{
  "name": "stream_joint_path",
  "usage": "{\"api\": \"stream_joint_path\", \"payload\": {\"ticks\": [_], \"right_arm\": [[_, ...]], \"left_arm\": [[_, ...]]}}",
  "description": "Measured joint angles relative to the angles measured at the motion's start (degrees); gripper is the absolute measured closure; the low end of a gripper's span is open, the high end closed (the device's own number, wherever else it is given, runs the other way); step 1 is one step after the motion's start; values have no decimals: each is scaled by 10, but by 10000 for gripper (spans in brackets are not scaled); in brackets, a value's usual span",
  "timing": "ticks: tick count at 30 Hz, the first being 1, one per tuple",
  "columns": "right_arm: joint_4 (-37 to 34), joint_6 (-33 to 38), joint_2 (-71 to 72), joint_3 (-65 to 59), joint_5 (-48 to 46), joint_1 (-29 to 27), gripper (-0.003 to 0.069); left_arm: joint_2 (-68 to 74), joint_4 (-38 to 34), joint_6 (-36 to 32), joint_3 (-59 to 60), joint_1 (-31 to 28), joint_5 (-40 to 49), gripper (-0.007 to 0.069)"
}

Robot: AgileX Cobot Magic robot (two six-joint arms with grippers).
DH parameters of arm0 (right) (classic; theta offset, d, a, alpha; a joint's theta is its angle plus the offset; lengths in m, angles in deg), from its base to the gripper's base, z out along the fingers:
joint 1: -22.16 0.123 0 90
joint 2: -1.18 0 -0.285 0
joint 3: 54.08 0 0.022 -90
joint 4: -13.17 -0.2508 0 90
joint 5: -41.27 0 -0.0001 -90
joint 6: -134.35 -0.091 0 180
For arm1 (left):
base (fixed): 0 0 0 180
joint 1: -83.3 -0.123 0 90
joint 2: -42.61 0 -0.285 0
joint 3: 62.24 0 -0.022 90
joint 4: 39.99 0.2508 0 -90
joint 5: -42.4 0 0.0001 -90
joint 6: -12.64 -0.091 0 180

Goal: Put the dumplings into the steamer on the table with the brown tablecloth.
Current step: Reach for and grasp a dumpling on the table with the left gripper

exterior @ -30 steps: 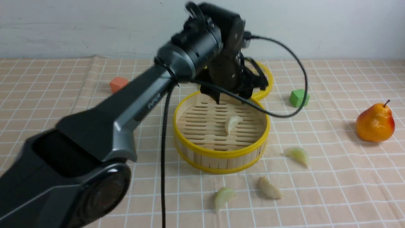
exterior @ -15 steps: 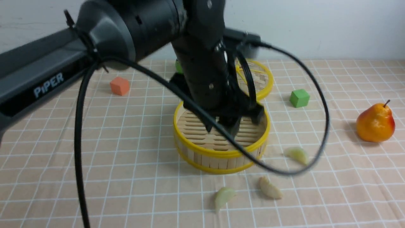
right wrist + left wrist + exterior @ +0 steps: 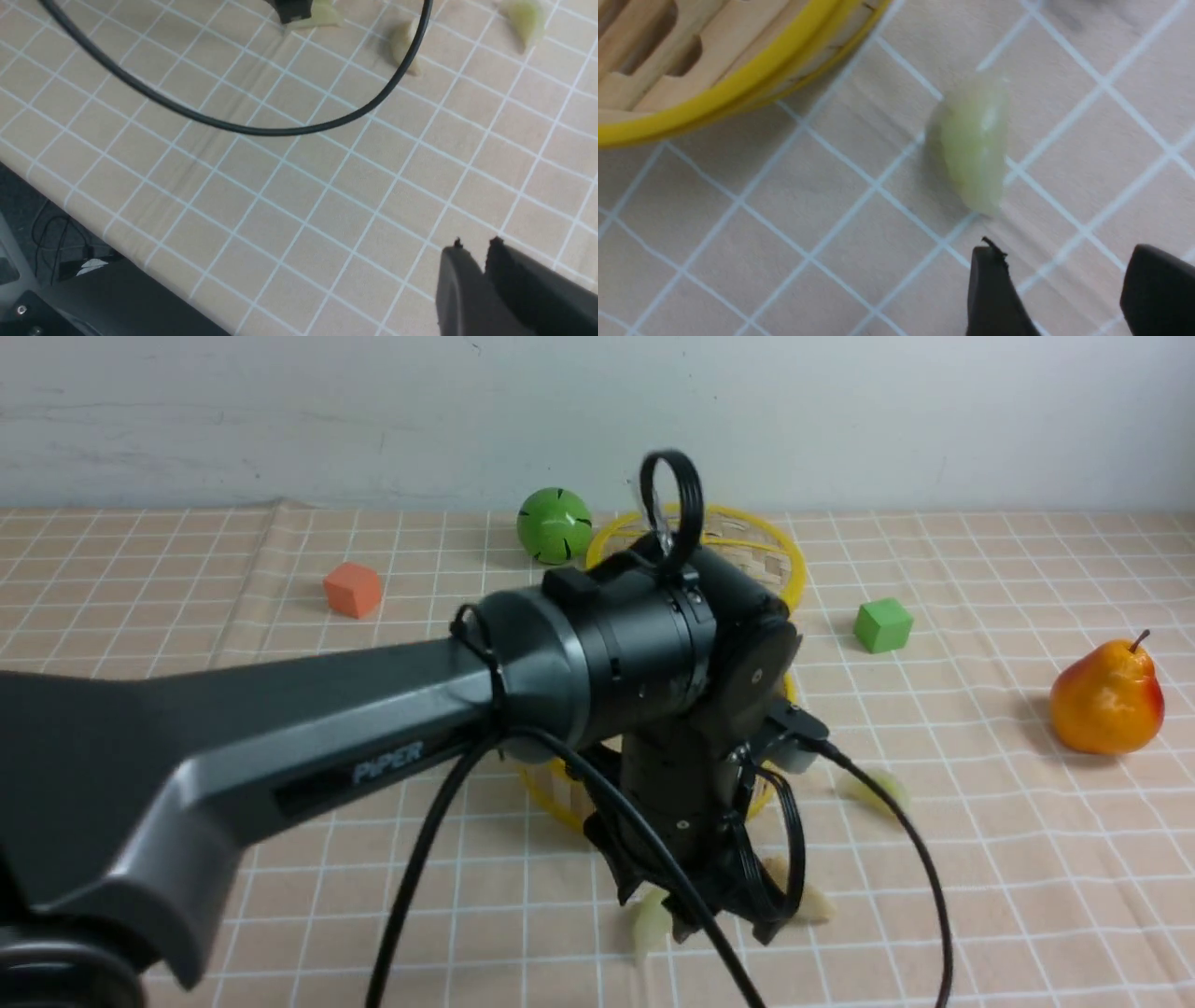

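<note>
Black left gripper [image 3: 1064, 261] — moved off steamer [image 3: 714, 93], jaws apart beside greenish dumpling [image 3: 976, 144]

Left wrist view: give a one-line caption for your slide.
Open left tool poised beside a pale green dumpling on the gridded tablecloth, just outside the steamer.

The left arm [image 3: 280, 747] bears the word "PIPER"

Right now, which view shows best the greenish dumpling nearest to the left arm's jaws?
The left wrist view: the greenish dumpling lies whole and close there. In the front view the left arm's jaws hide part of the dumpling. The right wrist view shows it small, at the picture's edge.
</note>
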Motion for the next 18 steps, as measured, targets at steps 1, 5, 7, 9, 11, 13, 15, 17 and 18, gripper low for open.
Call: {"api": "stream_joint_path", "payload": {"ticks": [1,5,7,9,11,13,15,17,18], "right_arm": [[-1,0,0,0,-7,0,574],[-4,0,0,0,-20,0,571],[-4,0,0,0,-22,0,569],[-2,0,0,0,-22,0,566],[3,0,0,0,-22,0,566],[6,0,0,0,-23,0,564],[8,0,0,0,-23,0,564],[8,0,0,0,-23,0,563],[8,0,0,0,-23,0,563]], "left_arm": [[14,10,3,0,-1,-5,254],[49,21,7,0,-2,-24,254],[62,21,7,0,-2,-39,254],[67,21,10,0,-2,-51,254],[68,21,15,0,-2,-64,254],[68,21,17,0,-2,-72,254],[69,22,18,0,-2,-76,256],[70,21,18,-1,-2,-76,270],[72,22,20,-1,-2,-73,286]]}}
